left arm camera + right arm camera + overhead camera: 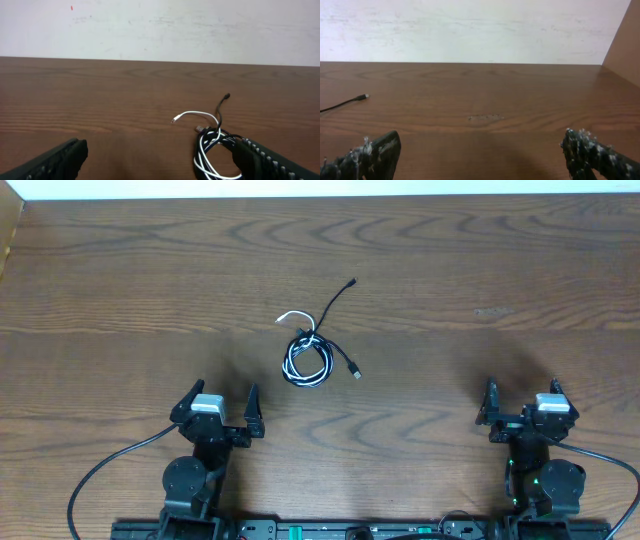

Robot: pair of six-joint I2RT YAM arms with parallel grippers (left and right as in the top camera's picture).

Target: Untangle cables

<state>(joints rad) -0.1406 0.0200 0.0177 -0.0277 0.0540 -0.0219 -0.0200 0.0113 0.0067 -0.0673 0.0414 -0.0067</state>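
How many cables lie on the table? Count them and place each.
2. The black cable and the white cable coil together centrally; black tails run far and right, the white tail left. None seems hidden.

A robotics lab bench: left arm (pixel 195 470) and right arm (pixel 545 475) mounted at a wood-grain table (pixel 120 270), scuffed white wall (pixel 160 25) behind.

A: Where does the top camera sit?
B: High above the table (pixel 120 270), looking straight down.
A: And the wrist cameras?
B: Low over the wood, facing the far wall (pixel 160 25). The left one shares the cables (pixel 308 360) with the top view; the right catches only the black cable (pixel 350 100) end.
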